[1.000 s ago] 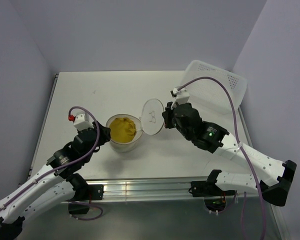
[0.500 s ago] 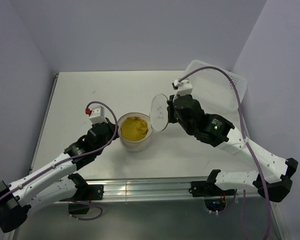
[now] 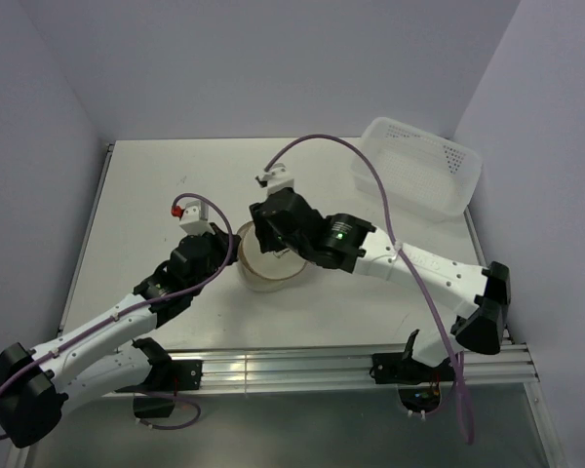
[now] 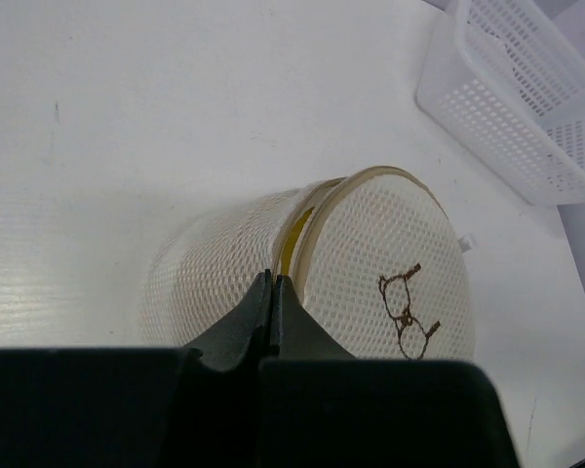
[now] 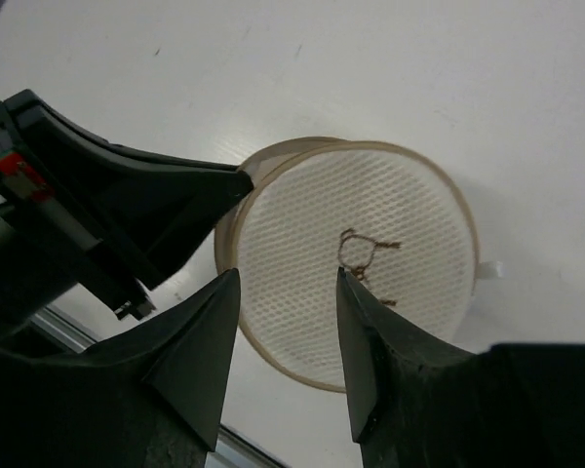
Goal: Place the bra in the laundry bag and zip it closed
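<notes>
The laundry bag (image 3: 273, 278), a round cream mesh pouch, lies mid-table with its flap lid (image 5: 370, 292) folded down over the mouth. A brown stitched emblem marks the lid. Only a thin yellow sliver of the bra (image 4: 294, 237) shows, in the gap between the lid (image 4: 390, 253) and the bag's rim. My left gripper (image 4: 275, 277) is shut, pinching that rim at the left side of the bag (image 4: 214, 268). Just above the lid hovers my right gripper (image 5: 288, 275), open, with nothing between its fingers.
A white perforated plastic basket (image 3: 419, 166) stands at the back right corner, also in the left wrist view as the basket (image 4: 526, 107). The right arm reaches leftward across the table's middle. Bare white tabletop (image 3: 166, 185) lies to the left and behind.
The right gripper let go of the lid and opened; the lid has dropped over the bag's mouth, hiding the bra. The right arm swung left over the bag. The left gripper shut on the rim.
</notes>
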You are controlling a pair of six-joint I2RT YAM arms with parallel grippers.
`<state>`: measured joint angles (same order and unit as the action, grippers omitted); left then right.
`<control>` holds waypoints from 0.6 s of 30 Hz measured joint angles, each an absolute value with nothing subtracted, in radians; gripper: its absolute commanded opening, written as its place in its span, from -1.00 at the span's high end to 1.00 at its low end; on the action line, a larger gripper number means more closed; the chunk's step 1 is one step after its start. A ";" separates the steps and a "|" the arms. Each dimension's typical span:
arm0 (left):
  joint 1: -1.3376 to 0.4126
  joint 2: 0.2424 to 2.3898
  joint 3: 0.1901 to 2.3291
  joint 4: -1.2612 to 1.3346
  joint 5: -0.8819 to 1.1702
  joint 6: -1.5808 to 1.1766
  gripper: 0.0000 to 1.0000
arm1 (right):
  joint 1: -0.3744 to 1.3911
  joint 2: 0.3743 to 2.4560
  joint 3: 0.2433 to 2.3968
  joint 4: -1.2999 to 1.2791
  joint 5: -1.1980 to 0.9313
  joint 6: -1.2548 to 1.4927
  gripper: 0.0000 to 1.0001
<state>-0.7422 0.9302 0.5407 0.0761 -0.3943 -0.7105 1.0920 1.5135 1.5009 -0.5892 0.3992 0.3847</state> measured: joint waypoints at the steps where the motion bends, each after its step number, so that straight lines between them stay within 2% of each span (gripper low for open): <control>1: -0.732 0.930 0.532 0.089 -0.385 -0.710 1.00 | 1.074 1.484 1.467 -0.579 0.387 0.393 -0.02; 3: -0.711 0.931 0.517 0.110 -0.360 -0.710 1.00 | 1.030 1.407 1.378 -0.537 0.370 0.410 0.07; 7: -0.679 0.941 0.507 0.139 -0.322 -0.707 1.00 | 0.897 1.180 1.144 -0.447 0.342 0.472 0.10; 11: -0.649 0.985 0.507 0.181 -0.272 -0.701 1.00 | 0.792 1.028 0.905 -0.303 0.278 0.545 -0.15; 12: -0.643 0.997 0.508 0.187 -0.259 -0.700 0.99 | 0.767 1.016 0.852 -0.263 0.250 0.563 -0.31; 13: -0.637 1.012 0.512 0.193 -0.247 -0.700 1.00 | 0.745 1.018 0.816 -0.236 0.223 0.581 -0.36; 18: -0.619 1.126 0.600 0.209 -0.182 -0.691 0.99 | 0.644 1.053 0.698 -0.125 0.090 0.660 -0.40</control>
<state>-0.6189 1.1259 0.6003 0.2089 -0.1822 -0.6910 0.6437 1.0527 0.6979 -0.1249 0.0898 0.6601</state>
